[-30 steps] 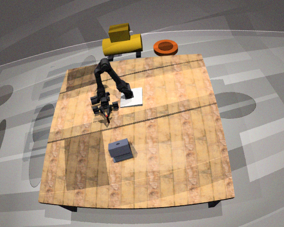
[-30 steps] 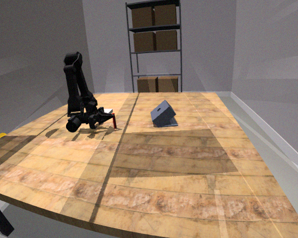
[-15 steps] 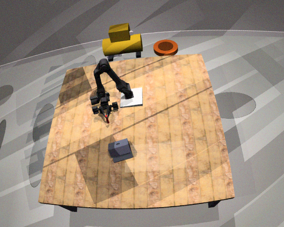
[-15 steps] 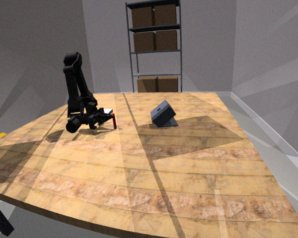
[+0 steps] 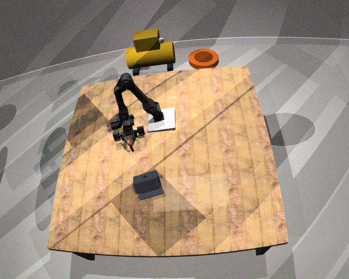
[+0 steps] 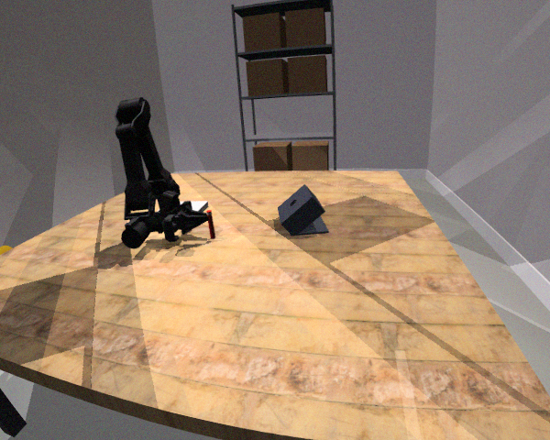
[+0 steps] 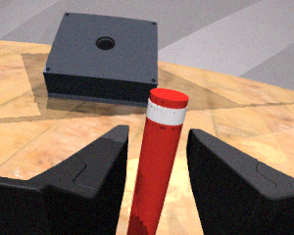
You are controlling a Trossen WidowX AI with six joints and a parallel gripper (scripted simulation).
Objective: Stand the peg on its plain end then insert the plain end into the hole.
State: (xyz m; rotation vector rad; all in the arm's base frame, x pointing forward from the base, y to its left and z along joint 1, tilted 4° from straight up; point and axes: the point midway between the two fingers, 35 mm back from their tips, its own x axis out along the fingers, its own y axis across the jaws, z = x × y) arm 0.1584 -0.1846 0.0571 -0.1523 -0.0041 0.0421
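The red peg [image 5: 131, 147] [image 6: 212, 227] [image 7: 157, 162] stands about upright with its white-banded end up; its lower end appears to be on the table [image 5: 198, 156] [image 6: 266, 302]. My gripper [image 5: 130, 142] [image 6: 207, 217] [image 7: 158, 137] is low and open around the peg's upper part. In the wrist view a gap shows between the peg and each finger. The dark blue-grey sloped panel [image 5: 147, 183] [image 6: 303, 213] [image 7: 127, 61] stands beyond the peg, with its hole [image 5: 144, 176] [image 6: 292, 203] [image 7: 105, 43] empty. The peg's foot is out of the wrist view.
A white flat slab [image 5: 169, 120] [image 6: 200, 205] lies beside the arm. Beyond the table's edge are a yellow machine [image 5: 150, 57] and an orange round object [image 5: 210, 63]. A shelf with brown boxes [image 6: 306, 75] stands at the back wall.
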